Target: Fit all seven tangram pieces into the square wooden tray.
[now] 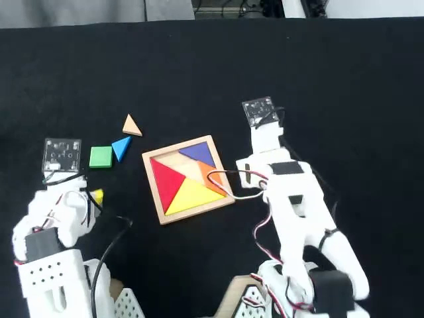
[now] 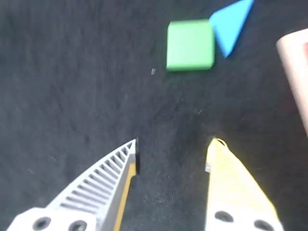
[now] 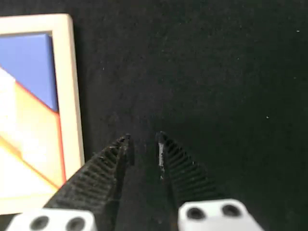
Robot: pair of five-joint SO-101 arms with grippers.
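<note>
The square wooden tray (image 1: pixel 153 187) lies mid-table and holds a red triangle (image 1: pixel 167 181), a yellow triangle (image 1: pixel 194 196), a dark blue piece (image 1: pixel 199 153) and an orange piece (image 1: pixel 211 177). Bare wood shows in its middle. Left of it lie a tan triangle (image 1: pixel 131 125), a light blue triangle (image 1: pixel 121 147) and a green square (image 1: pixel 101 157). My left gripper (image 2: pixel 173 149) is open and empty, a short way before the green square (image 2: pixel 190 44) and light blue triangle (image 2: pixel 230 24). My right gripper (image 3: pixel 143 143) hovers over bare cloth beside the tray's rim (image 3: pixel 72 96), its fingers slightly apart and empty.
Black cloth covers the table. The left arm (image 1: pixel 56 218) stands at the front left, the right arm (image 1: pixel 298 212) at the front right with its cables (image 1: pixel 228 189) draped over the tray's right corner. A tray corner (image 2: pixel 296 62) edges into the left wrist view.
</note>
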